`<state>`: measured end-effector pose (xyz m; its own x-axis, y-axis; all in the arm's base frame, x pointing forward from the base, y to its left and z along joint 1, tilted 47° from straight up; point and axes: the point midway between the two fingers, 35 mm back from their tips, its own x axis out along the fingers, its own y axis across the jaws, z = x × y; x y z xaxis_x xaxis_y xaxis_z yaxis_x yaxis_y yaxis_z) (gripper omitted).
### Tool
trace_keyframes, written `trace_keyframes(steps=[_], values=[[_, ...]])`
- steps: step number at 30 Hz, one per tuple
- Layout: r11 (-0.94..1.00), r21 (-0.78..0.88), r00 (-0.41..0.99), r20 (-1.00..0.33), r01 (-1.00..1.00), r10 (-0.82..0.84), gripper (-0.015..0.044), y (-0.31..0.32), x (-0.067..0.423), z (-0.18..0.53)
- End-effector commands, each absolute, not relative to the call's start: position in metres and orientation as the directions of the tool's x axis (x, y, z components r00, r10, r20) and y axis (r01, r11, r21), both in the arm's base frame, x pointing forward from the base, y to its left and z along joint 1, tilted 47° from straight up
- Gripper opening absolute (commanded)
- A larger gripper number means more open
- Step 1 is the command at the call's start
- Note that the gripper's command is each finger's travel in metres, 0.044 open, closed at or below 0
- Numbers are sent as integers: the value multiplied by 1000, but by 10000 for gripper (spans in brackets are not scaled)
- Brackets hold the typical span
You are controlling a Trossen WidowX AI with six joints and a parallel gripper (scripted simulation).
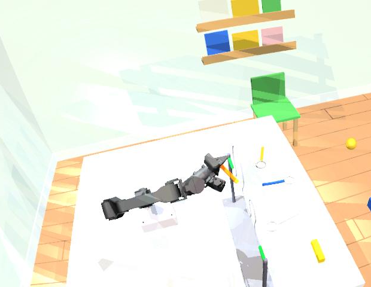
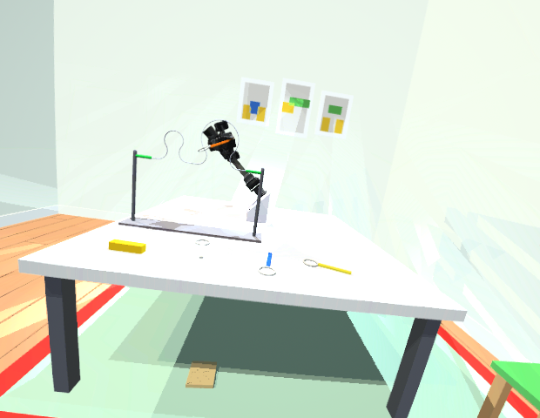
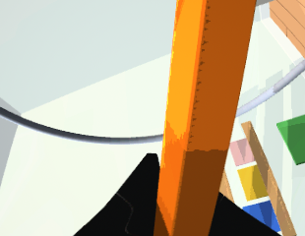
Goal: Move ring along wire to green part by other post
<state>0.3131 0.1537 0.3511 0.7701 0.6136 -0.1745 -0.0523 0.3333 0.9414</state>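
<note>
The gripper (image 2: 219, 143) is clamped on the orange handle (image 1: 228, 173), a stiff, light bar crossing between its fingers. Its thin ring (image 2: 202, 149) rides midway along the grey wire (image 2: 173, 135), so a firm mid-handle hold looks best against twisting

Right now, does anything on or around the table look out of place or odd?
Mostly no: the end effector is shut on the orange handle up by the wire. Odd bits: spare rings with a yellow handle and a blue handle lie loose on the table, and a tan block sits on the floor underneath.
</note>
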Motion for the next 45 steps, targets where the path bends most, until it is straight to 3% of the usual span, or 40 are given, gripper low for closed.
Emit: trace_keyframes(steps=[1, 45], values=[[331, 942, 767, -177, -49, 616, -150, 155, 312, 355], [727, 678, 816, -358, -108, 455, -150, 148, 315, 345]])
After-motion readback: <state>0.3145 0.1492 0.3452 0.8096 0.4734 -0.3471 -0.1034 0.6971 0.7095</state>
